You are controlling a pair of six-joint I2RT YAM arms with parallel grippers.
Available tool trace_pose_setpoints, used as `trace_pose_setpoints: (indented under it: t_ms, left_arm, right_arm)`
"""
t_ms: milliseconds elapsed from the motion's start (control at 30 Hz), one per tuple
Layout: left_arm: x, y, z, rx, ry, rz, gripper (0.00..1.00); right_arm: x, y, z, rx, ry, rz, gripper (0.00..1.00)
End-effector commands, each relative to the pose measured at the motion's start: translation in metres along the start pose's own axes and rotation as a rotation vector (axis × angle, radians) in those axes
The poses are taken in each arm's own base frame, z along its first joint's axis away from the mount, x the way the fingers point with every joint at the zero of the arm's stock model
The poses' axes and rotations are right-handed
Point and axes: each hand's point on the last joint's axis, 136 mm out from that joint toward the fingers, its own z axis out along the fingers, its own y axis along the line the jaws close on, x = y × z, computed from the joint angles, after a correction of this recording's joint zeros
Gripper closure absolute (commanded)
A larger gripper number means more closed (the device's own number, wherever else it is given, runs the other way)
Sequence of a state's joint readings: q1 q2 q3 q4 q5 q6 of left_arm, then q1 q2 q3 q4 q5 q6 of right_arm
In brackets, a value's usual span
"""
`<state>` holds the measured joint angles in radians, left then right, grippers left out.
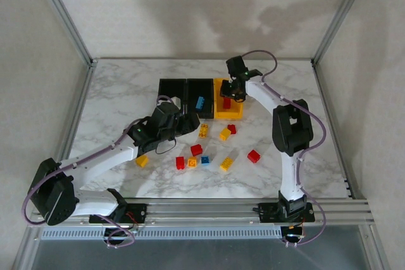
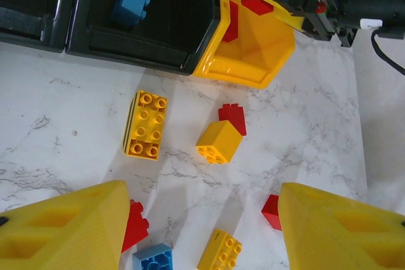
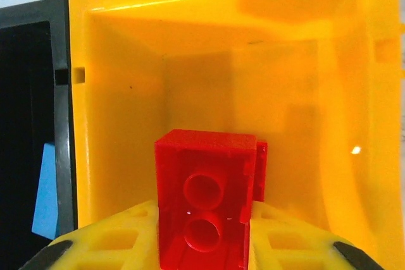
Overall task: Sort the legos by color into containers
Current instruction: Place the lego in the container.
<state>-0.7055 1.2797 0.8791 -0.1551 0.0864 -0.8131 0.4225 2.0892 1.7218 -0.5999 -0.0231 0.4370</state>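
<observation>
While the right fingers [image 3: 107,245] stand clamped on a red brick [image 3: 205,181] within the opening of the yellow bin [image 3: 304,93], the left fingers [image 2: 63,229] hang apart over the loose legos [image 2: 145,124]. The yellow bin closes the right end of a row set toward the far edge of the bench [image 1: 114,93], with two black bins [image 1: 172,88] to its left. A blue brick [image 1: 200,102] lies in the middle bin. Red, yellow and blue legos lie scattered mid-bench, before the row.
</observation>
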Motion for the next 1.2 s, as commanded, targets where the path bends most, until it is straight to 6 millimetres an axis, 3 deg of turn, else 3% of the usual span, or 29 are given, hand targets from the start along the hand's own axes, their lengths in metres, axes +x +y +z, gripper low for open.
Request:
trace_pose_setpoints:
  t_ms: [0, 333, 600, 800, 967, 1067, 1167]
  left_arm:
    - [-0.002, -0.004, -0.005, 0.011, -0.01, -0.006, 0.37]
    - [0.0, 0.002, -0.005, 0.005, -0.014, -0.021, 0.36]
    - [0.001, 0.003, -0.003, -0.001, -0.012, -0.023, 0.36]
    - [0.002, 0.008, -0.007, -0.018, -0.013, -0.034, 0.37]
    - [0.004, 0.018, -0.014, -0.064, -0.012, -0.033, 0.36]
    - [0.009, 0.028, -0.015, -0.107, 0.009, -0.029, 0.37]
    - [0.015, 0.04, -0.018, -0.162, 0.031, -0.022, 0.37]
  right_arm:
    - [-0.003, 0.003, 0.006, -0.011, 0.024, -0.01, 0.7]
    - [-0.002, 0.002, 0.025, -0.008, 0.046, -0.001, 0.62]
    - [-0.01, 0.007, 0.006, -0.027, 0.007, -0.002, 0.55]
    - [-0.021, 0.012, -0.022, -0.037, -0.044, -0.006, 0.54]
    - [-0.024, 0.02, -0.068, -0.099, -0.126, -0.004, 0.54]
    - [-0.015, 0.027, -0.097, -0.156, -0.164, -0.016, 0.53]
    - [0.007, 0.033, -0.121, -0.212, -0.185, -0.043, 0.51]
